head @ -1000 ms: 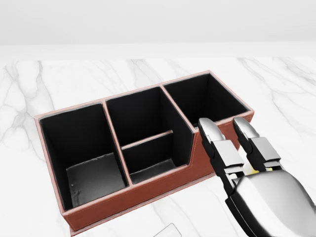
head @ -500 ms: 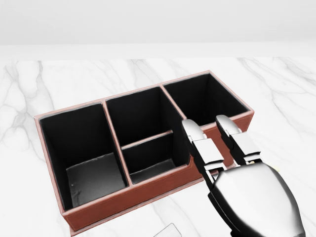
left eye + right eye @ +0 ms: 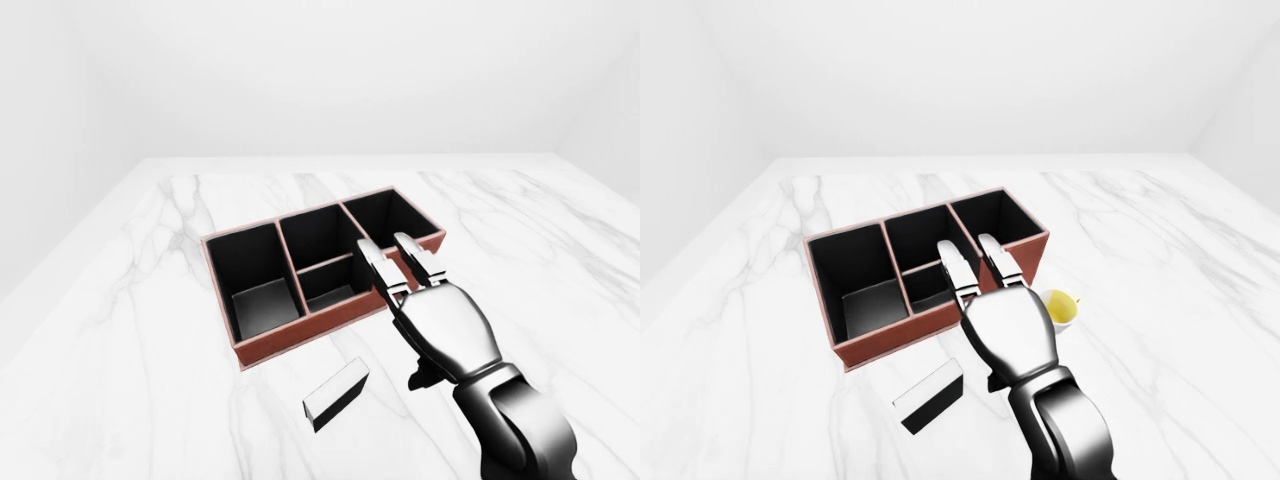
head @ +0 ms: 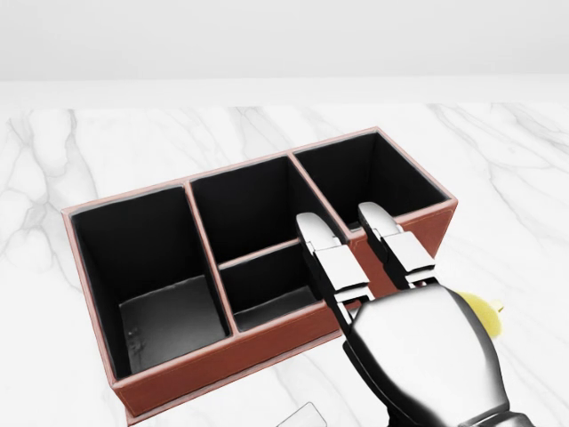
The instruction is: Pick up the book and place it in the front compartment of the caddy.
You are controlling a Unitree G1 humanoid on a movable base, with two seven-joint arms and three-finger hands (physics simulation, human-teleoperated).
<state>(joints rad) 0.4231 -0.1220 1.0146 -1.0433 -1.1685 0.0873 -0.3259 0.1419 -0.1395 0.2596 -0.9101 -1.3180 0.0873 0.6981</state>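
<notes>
White marble table [image 3: 120, 330]: book [image 3: 336, 393] lies just below caddy [image 3: 262, 345]; right hand [image 3: 440, 325], fingers apparently extended and empty, should be lowered there.

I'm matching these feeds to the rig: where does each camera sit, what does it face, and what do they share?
Left-eye view: on the head, looking down over the marble table at the caddy and book; right hand and forearm show.
Head view: on the head, closer on the caddy; only the right hand shows.
Right-eye view: like the left-eye view, plus a yellow object beside the hand.
All share caddy and right hand.
</notes>
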